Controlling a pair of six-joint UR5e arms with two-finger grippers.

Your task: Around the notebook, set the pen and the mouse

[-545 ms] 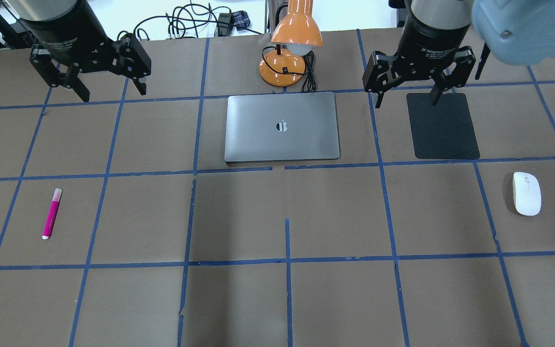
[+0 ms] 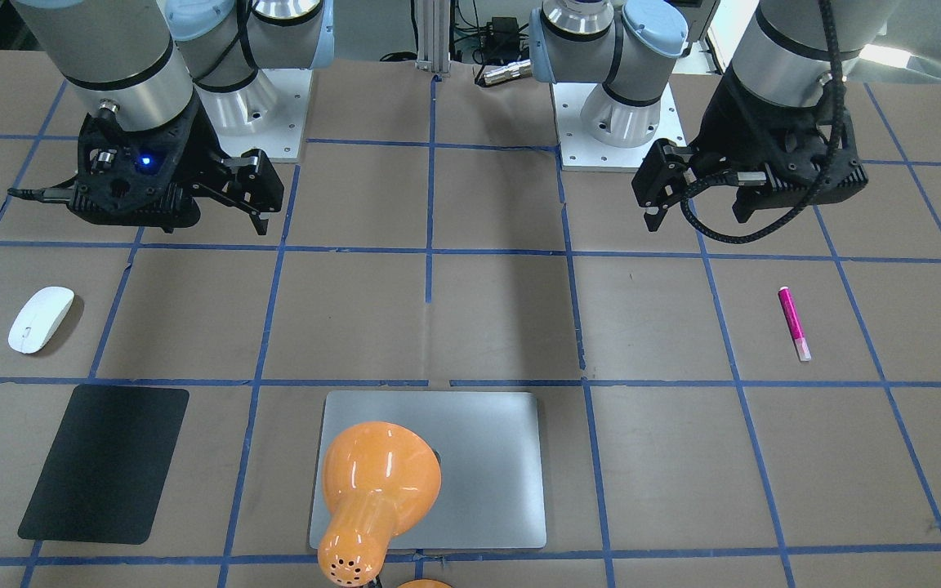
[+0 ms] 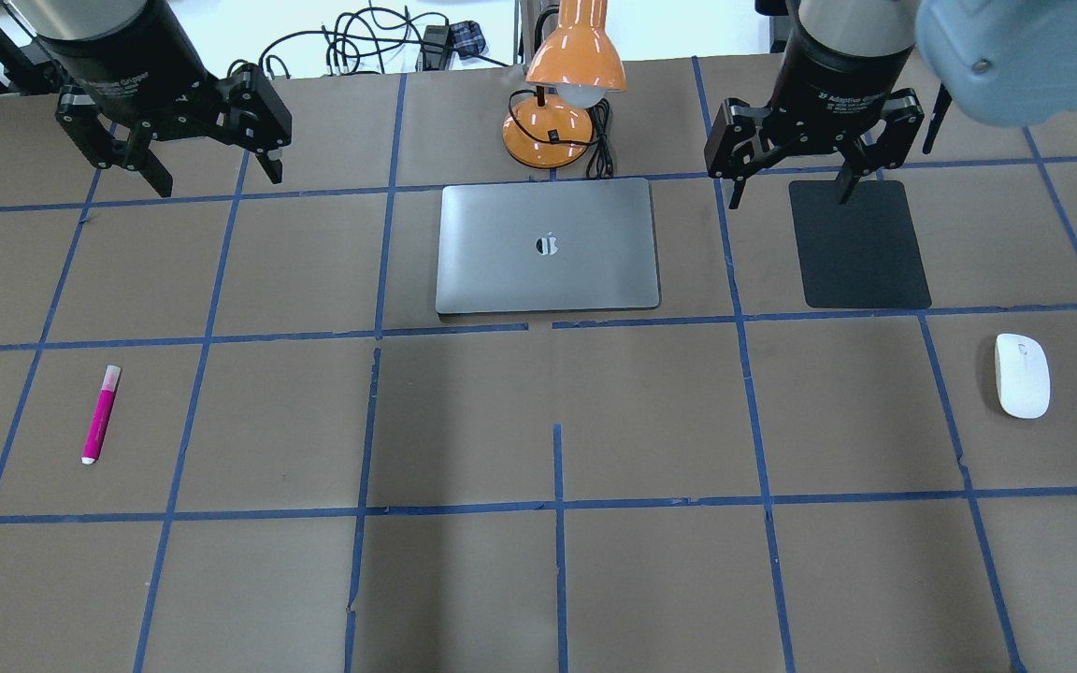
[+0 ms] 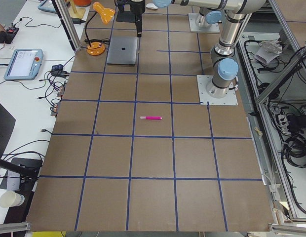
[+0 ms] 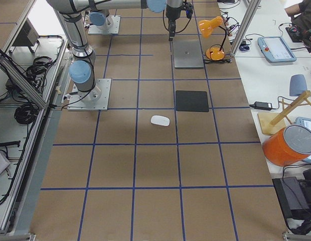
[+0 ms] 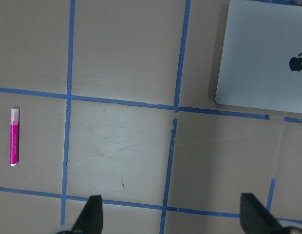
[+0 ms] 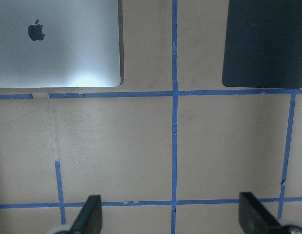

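The pink pen lies on the near left of the table, also visible at the left edge of the left wrist view. The white mouse rests at the near right. The silver notebook lies shut at the far centre. My left gripper hovers open above the table left of centre, well away from the pen. My right gripper hovers open over bare table, nearer me than the black mat. Nothing sits between either pair of fingers.
An orange desk lamp with a black cord stands just behind the notebook and leans over it. A thin black mat lies right of the notebook. Blue tape lines grid the brown table. The arm bases sit at the robot's edge.
Both grippers have shifted only very slightly and stay open. The pen, mouse and notebook have not moved.
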